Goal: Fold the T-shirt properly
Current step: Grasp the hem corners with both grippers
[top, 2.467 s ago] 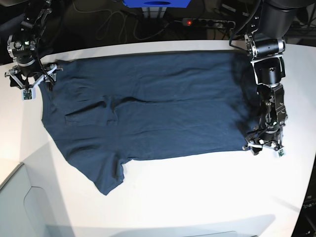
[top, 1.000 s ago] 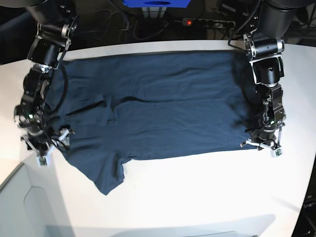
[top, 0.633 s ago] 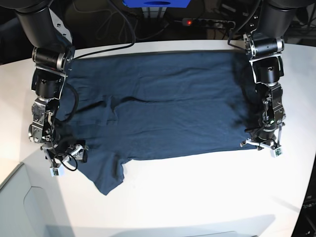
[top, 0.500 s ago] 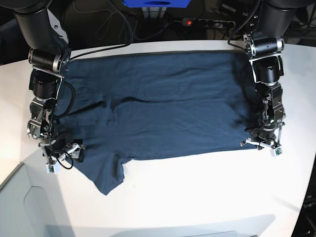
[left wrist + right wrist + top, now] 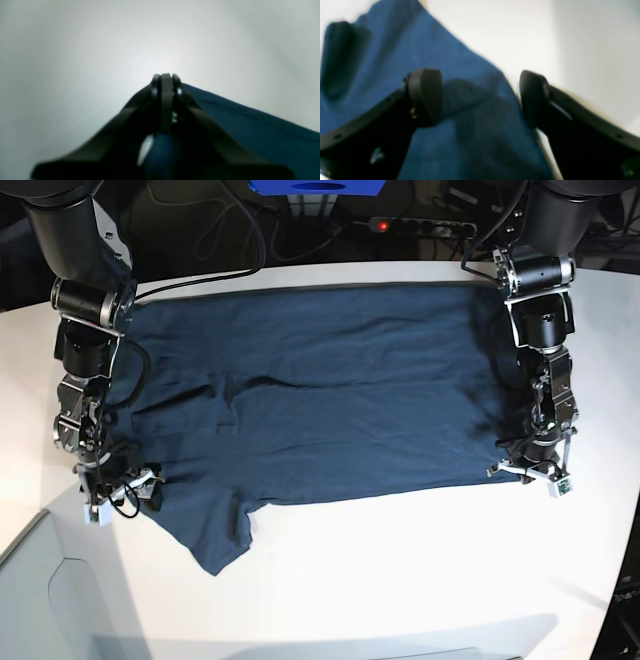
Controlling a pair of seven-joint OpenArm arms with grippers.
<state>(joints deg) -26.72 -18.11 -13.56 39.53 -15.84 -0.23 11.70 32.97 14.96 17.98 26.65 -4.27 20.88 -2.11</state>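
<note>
Item: dark navy-blue short-sleeved cotton T-shirt, spread flat on white table, soft creases mid-body, one sleeve drooping toward front edge. We note left gripper clamped tight on the shirt's corner, cloth pinched between its jaws. We note right gripper with jaws wide apart, straddling cloth edge at opposite end, nothing gripped.

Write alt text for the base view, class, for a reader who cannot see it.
A navy T-shirt lies spread across a white table, one sleeve hanging toward the near edge. The left gripper is shut on the shirt's corner at the picture's right; the right gripper stands open over the shirt's edge at the picture's left.
</note>
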